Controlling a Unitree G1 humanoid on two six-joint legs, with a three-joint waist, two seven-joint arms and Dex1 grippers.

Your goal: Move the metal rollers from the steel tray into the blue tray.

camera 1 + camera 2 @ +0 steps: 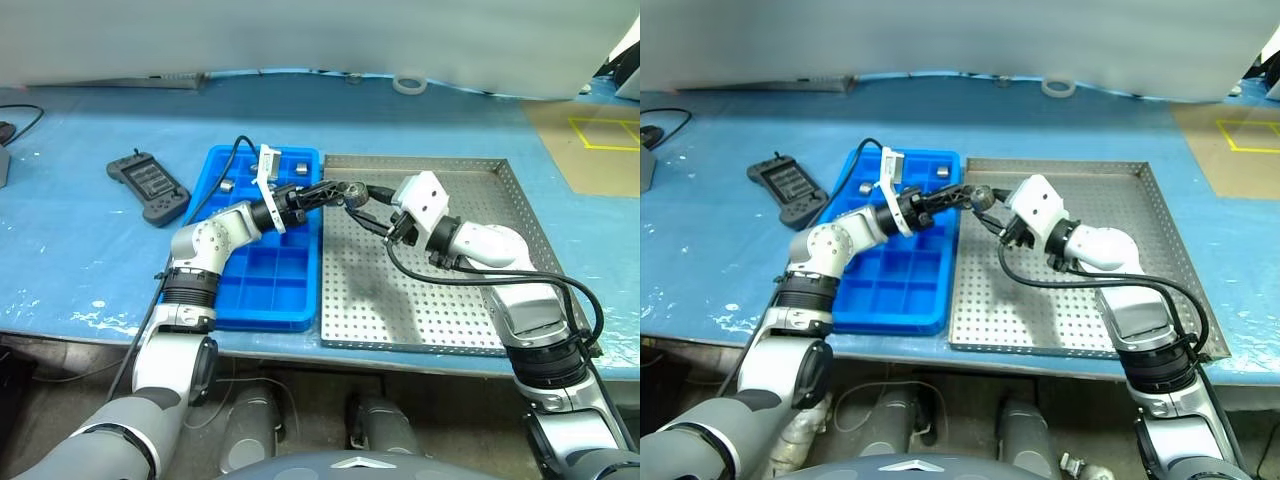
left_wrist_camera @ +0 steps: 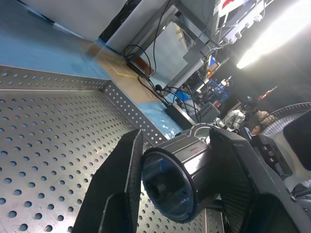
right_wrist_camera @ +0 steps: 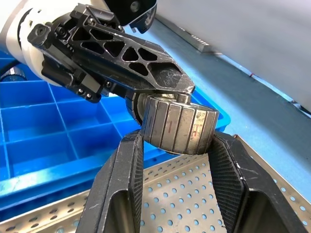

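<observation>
Both grippers are closed on the same roller (image 3: 177, 127), which hangs in the air above the steel tray (image 1: 480, 300), near its edge beside the blue tray (image 1: 270, 285). The right gripper (image 3: 175, 145) clamps its ribbed side; the left gripper (image 2: 172, 179) pinches it from the opposite direction. This looks like a hand-over: the left arm stands nearer the blue tray, so it takes the roller there. A few rollers (image 1: 297, 164) already lie in the far compartments.

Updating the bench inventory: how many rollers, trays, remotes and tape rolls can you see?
Metal rollers: 3
Trays: 2, steel tray and blue tray
Black remote: 1
Tape roll: 1
Total: 7
</observation>
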